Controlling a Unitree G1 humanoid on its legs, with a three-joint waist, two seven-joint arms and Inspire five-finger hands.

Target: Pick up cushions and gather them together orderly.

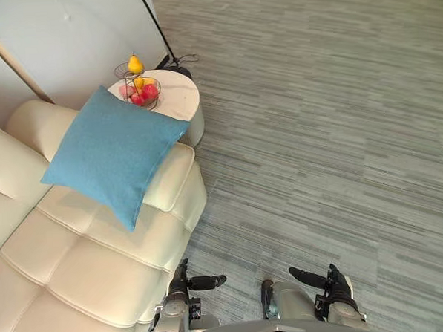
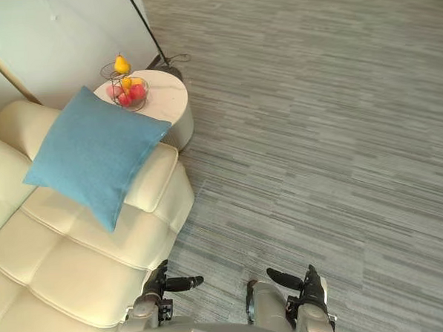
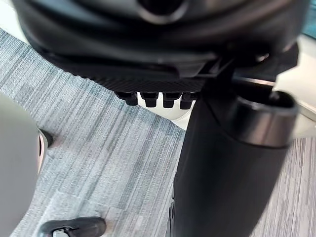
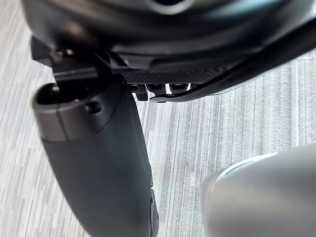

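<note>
Blue cushion (image 1: 113, 153) upper left on cream sofa (image 1: 78, 270); left hand (image 1: 181, 283) and right hand (image 1: 332, 283) at bottom, fingers relaxed, both empty.

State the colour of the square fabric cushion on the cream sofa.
Plain blue; the square cushion shows best in the left eye view.

Two silver-grey forearms (image 1: 170, 321) end in matte black hands: left hand (image 1: 186, 282) at seven o'clock, right hand (image 1: 326, 282) at five. Each thumb (image 3: 232, 168) is a thick, smooth cylinder; blocky fingers (image 3: 155, 98) sit below ribbed palms (image 3: 148, 81).
</note>
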